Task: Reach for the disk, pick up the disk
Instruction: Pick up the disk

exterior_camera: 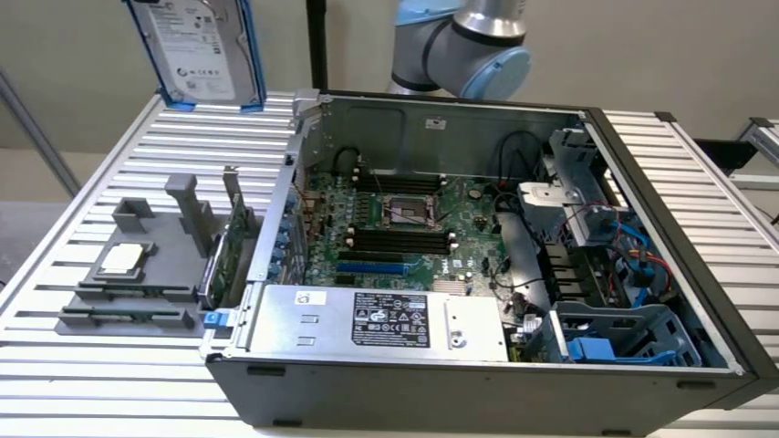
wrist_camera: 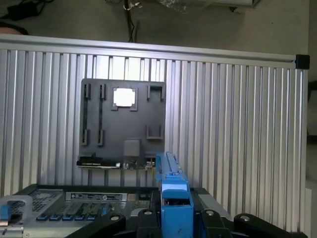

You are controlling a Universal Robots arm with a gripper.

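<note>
The disk (exterior_camera: 201,50) hangs upright over the far corner of the slatted table, at the exterior view's left. It is silver-grey with a white printed label and blue rails down both sides, and its top is cut off by the picture edge. In the wrist view I see the disk (wrist_camera: 171,193) edge-on as a blue rail, clamped between the black fingers (wrist_camera: 146,221) of my gripper (wrist_camera: 174,220). The gripper is shut on it, well above the table.
An open computer case (exterior_camera: 681,301) takes up most of the slatted table (exterior_camera: 98,164), with a large silver box with a black label (exterior_camera: 389,319) at its front. A grey fixture plate (exterior_camera: 134,315) holds a small square CPU chip (wrist_camera: 124,97) and an upright card (exterior_camera: 225,260). The arm's elbow (exterior_camera: 469,41) is behind the case.
</note>
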